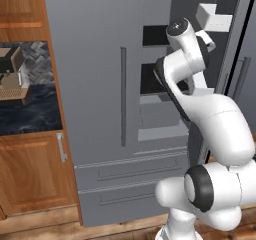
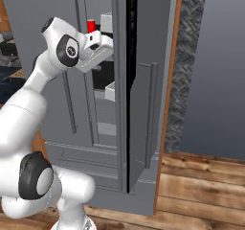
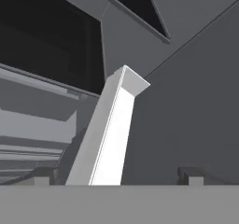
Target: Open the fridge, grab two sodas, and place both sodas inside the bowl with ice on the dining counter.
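The grey fridge (image 1: 95, 59) stands with its left door shut and its right door (image 2: 143, 104) swung out toward me. My arm reaches into the opening at upper-shelf height. One red soda (image 2: 91, 26) shows on a shelf just above and behind my white hand (image 2: 98, 51). In the hand view my gripper (image 3: 117, 177) is open, its dark fingertips (image 3: 44, 177) far apart, and it holds nothing. A white bin wall (image 3: 112, 134) rises ahead between them, in front of dark shelves. The bowl and the dining counter are out of view.
Brown wooden cabinets (image 1: 25, 174) and a dark counter with a coffee machine (image 1: 12, 79) sit left of the fridge. The left door's long bar handle (image 1: 123, 96) and the lower drawers (image 1: 130, 179) face me. Wooden floor (image 2: 201, 186) lies to the right.
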### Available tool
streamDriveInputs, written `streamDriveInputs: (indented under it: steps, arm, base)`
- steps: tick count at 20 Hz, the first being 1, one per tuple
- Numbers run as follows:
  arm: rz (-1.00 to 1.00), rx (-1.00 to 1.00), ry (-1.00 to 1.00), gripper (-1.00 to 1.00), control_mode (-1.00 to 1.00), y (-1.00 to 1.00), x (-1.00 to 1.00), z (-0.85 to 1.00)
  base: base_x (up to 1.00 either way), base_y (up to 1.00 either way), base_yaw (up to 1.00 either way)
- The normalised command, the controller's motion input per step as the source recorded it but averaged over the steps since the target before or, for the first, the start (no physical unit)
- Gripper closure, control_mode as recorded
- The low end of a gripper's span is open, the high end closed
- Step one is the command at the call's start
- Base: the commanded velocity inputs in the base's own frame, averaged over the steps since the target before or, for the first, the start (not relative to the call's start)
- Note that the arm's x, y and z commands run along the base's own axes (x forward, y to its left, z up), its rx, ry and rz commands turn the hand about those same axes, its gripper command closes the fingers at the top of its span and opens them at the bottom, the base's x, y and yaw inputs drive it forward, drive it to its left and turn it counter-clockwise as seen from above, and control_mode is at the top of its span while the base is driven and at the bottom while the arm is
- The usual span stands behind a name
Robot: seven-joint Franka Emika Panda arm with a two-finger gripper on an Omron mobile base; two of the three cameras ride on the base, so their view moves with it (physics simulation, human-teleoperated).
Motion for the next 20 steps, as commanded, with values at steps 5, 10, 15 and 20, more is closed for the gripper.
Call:
streamDriveInputs:
  steps: [5, 10, 15, 20]
  arm:
    - [0.0, 0.05, 0.0, -1.0, -1.0, -0.88, 0.07, 0.0]
    - [0.0, 0.05, 0.0, -1.0, -1.0, -0.88, 0.09, 0.0]
    - [0.0, 0.03, 0.01, -1.0, -1.0, -0.82, 0.26, 0.0]
    - [0.0, 0.05, 0.01, -1.0, -1.0, -0.75, 0.28, 0.0]
  base:
    - [0.0, 0.0, 0.0]
    - [0.0, 0.0, 0.0]
    - [0.0, 0.0, 0.0]
    - [0.0, 0.0, 0.0]
